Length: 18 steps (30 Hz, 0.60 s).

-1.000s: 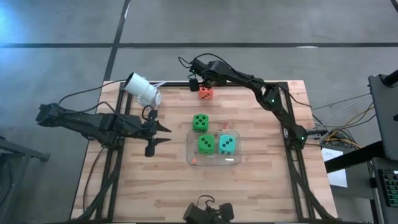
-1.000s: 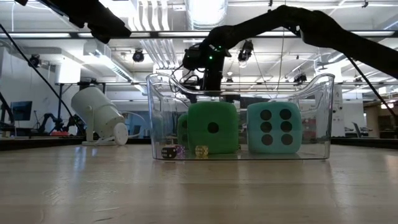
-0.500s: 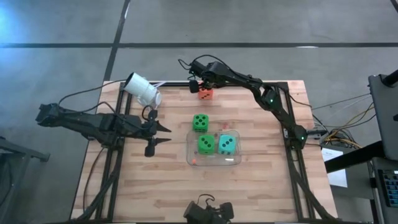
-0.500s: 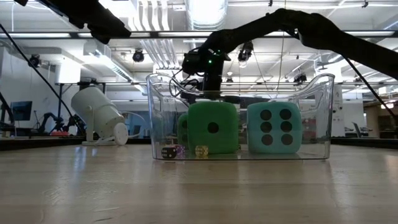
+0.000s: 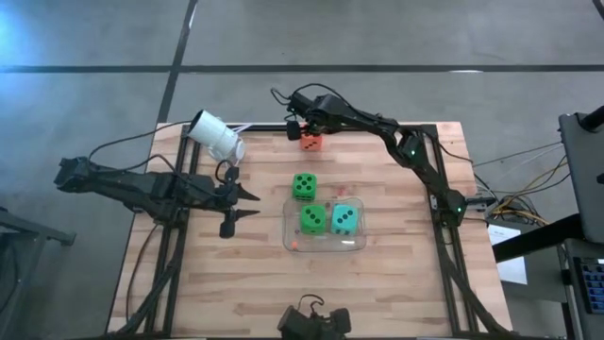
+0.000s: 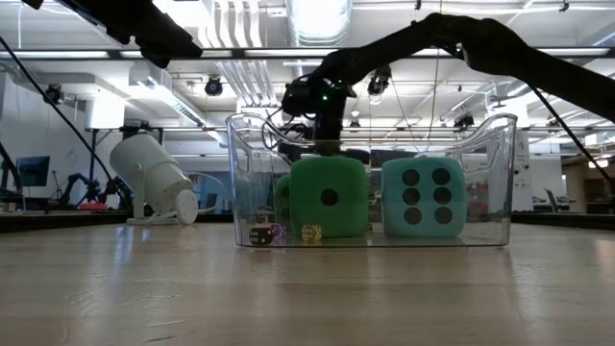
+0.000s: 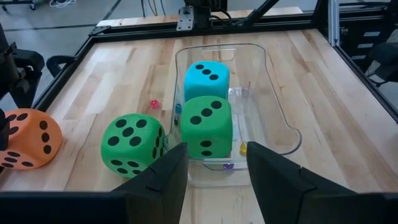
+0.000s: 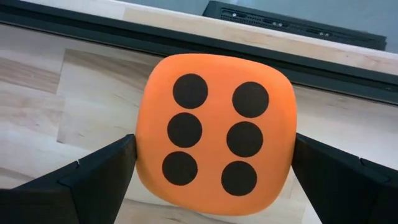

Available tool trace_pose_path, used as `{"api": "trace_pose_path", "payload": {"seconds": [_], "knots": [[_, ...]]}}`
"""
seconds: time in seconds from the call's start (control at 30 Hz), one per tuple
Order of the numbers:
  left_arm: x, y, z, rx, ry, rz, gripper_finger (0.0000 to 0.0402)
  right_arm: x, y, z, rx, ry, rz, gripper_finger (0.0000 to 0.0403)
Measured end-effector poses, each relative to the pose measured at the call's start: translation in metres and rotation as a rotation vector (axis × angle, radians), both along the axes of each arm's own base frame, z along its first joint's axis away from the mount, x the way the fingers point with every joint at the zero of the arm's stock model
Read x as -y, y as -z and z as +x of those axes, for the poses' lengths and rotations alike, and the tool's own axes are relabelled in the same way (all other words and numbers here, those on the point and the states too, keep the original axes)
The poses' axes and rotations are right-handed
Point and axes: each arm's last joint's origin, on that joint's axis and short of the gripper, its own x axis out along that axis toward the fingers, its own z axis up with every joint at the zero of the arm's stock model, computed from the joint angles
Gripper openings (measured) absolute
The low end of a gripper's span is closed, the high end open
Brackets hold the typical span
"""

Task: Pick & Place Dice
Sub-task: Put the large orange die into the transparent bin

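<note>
a robotics lab or industrial workspace. a wooden bench table (image 5: 264, 274) on a black metal frame stands on a grey concrete floor (image 5: 377, 33). behind it, across the low view, an open hall with white ceiling ducts (image 6: 235, 24), strip lights and more equipment along the far wall.
</note>
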Motion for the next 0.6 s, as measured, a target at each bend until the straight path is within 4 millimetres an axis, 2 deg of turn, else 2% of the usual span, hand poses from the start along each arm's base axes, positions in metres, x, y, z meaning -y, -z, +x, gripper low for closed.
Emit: {"api": "trace_pose_path", "payload": {"seconds": [0.6], "knots": [[0.0,0.0,0.0,0.0,-0.008,-0.015,0.0171,0.0013,0.003,0.0044,0.035,0.002,-0.025,0.04]]}}
